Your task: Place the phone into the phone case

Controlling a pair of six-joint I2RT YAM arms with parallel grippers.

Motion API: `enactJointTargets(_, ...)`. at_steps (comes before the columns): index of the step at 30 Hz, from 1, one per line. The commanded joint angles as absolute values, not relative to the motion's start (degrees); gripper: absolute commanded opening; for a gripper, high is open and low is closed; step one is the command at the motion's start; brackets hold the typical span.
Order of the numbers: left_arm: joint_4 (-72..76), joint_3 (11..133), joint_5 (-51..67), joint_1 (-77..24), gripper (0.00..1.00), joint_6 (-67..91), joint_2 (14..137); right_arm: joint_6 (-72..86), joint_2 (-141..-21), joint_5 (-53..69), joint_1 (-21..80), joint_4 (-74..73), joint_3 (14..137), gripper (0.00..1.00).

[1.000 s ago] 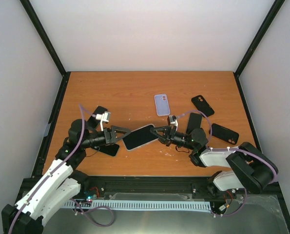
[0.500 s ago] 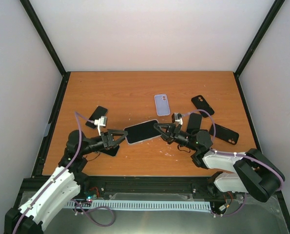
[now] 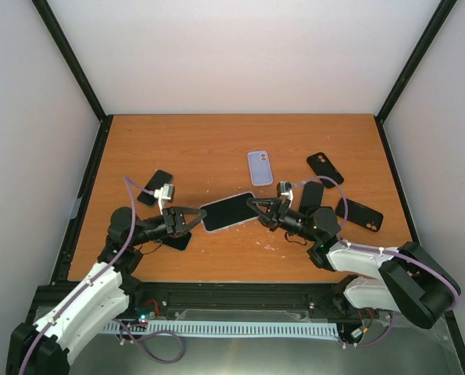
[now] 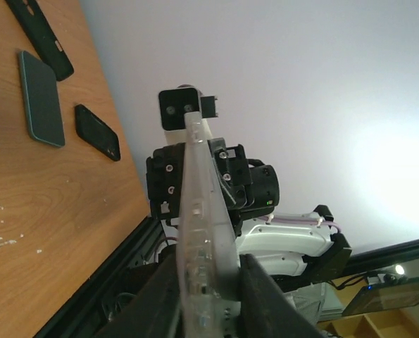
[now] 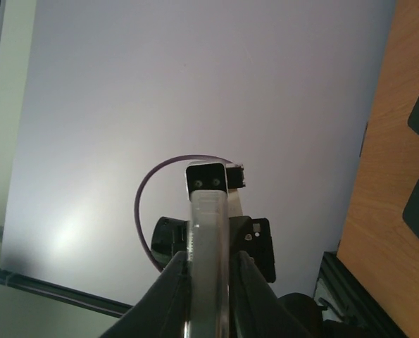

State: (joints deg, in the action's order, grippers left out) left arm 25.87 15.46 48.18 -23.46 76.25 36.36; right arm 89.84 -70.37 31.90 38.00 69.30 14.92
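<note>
The phone (image 3: 228, 212), a dark screen inside a clear pale rim, hangs above the table's middle between both arms. My left gripper (image 3: 194, 219) is shut on its left end and my right gripper (image 3: 255, 207) on its right end. In the left wrist view the clear edge (image 4: 202, 225) runs away from my left gripper (image 4: 208, 273), both fingers pressed to it, with the other gripper's black body behind. The right wrist view shows the same edge (image 5: 209, 232) pinched in my right gripper (image 5: 209, 273). Whether the clear rim is the phone case I cannot tell.
A lilac case (image 3: 259, 167) lies behind the phone. Black cases lie at the right (image 3: 324, 169), (image 3: 310, 197) and dark phones at the left (image 3: 154, 187). Black frame posts and pale walls enclose the table (image 3: 216, 148).
My left gripper went from open to shut on the phone's left end. The phone rose, moved away from the near edge and levelled out, still in the right gripper.
</note>
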Motion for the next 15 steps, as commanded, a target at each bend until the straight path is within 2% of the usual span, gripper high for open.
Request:
enactJointTargets(1, 22.5, 17.4, 47.7, -23.2, 0.13, 73.8, 36.3, 88.7, -68.5, 31.4, 38.1, 69.8, 15.4, 0.18)
enactJointTargets(5, 19.2, 18.6, 46.9, -23.1, 0.01, 72.3, 36.5, 87.1, -68.4, 32.2, 38.1, 67.2, 15.2, 0.22)
enactJointTargets(9, 16.5, 19.6, 46.5, -23.1, 0.0, 71.4, 36.8, 86.9, -68.4, 32.4, 38.1, 67.2, 14.5, 0.2)
enactJointTargets(15, 14.1, 20.9, 46.9, -23.2, 0.17, 70.4, 36.9, 84.9, -66.9, 32.5, 38.1, 63.7, 14.5, 0.15)
